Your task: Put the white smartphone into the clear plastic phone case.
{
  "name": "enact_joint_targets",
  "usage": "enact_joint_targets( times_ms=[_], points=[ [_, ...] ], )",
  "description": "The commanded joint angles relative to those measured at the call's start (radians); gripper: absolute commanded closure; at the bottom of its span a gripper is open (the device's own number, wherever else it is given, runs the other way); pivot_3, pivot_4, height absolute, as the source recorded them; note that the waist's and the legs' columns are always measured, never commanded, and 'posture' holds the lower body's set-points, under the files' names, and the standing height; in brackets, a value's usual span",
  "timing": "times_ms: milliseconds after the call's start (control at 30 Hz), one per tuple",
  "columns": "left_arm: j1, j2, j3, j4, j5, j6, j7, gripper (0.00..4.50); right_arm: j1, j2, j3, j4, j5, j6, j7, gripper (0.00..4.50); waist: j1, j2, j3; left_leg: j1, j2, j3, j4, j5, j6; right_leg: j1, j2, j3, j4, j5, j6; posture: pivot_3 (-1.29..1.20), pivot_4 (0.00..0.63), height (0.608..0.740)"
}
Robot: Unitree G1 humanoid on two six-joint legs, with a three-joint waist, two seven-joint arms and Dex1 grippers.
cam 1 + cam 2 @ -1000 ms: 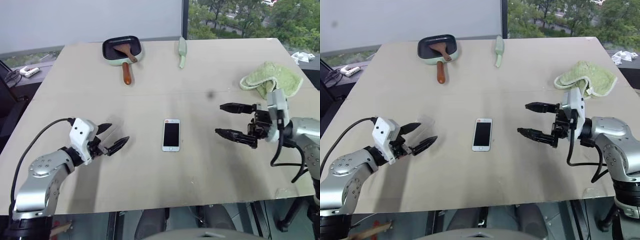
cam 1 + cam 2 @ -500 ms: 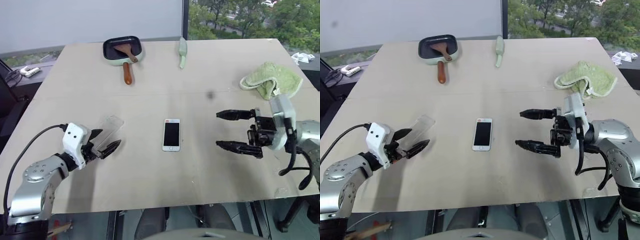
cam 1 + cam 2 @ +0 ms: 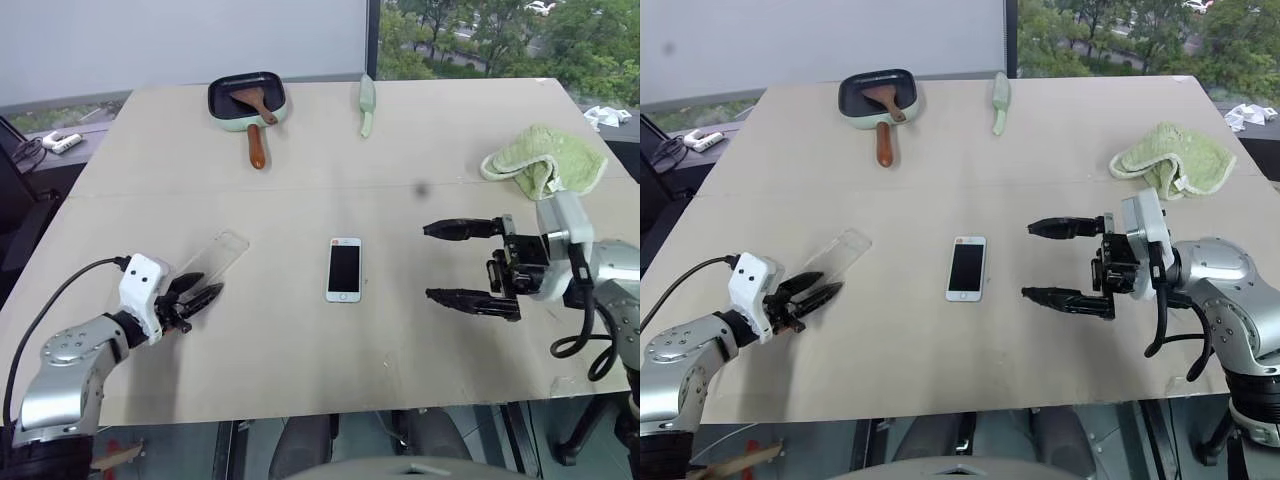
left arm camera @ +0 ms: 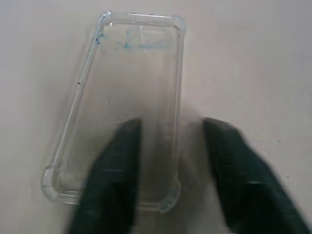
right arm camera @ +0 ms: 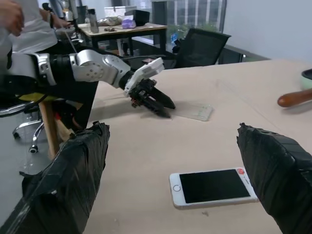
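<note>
Left wrist view: clear plastic phone case (image 4: 131, 102) lies under left end effector (image 4: 170, 161).

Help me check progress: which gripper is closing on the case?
The left gripper, its fingers straddling one long edge of the clear case; the right gripper hangs wide open.

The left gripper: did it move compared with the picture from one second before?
Yes. The left gripper drew back toward the table's near-left edge, farther from the white smartphone, and now sits at the near end of the clear plastic phone case.
</note>
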Motion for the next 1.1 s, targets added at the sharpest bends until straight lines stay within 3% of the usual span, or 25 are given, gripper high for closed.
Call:
enact_joint_targets(
  times_ms=[33,67,1100],
  points=[
    [0.004,0.016,-0.01,0.008,0.014,-0.009,-0.016,4.12,-0.015,-0.01,0.009,-0.009,-0.06,-0.075,0.015,0.0,0.0,0.0,0.0,0.0,0.0,0.0,0.0,0.0,0.0,0.0,0.0,0.0,0.0,0.0,0.0,0.0,0.15,0.74],
    [0.003,0.016,-0.01,0.008,0.014,-0.008,-0.017,4.4,-0.015,-0.011,0.011,-0.005,-0.062,-0.077,0.017,0.0,0.0,0.0,0.0,0.0,0.0,0.0,0.0,0.0,0.0,0.0,0.0,0.0,0.0,0.0,0.0,0.0,0.15,0.74],
    [-0.069,-0.026,0.009,-0.084,-0.069,0.001,-0.003,4.4,-0.018,-0.005,0.032,0.041,-0.156,-0.14,-0.014,0.0,0.001,-0.001,0.0,0.0,0.0,0.0,0.0,0.0,0.0,0.0,-0.004,0.0,0.0,0.0,0.0,0.0,0.15,0.74]
  ],
)
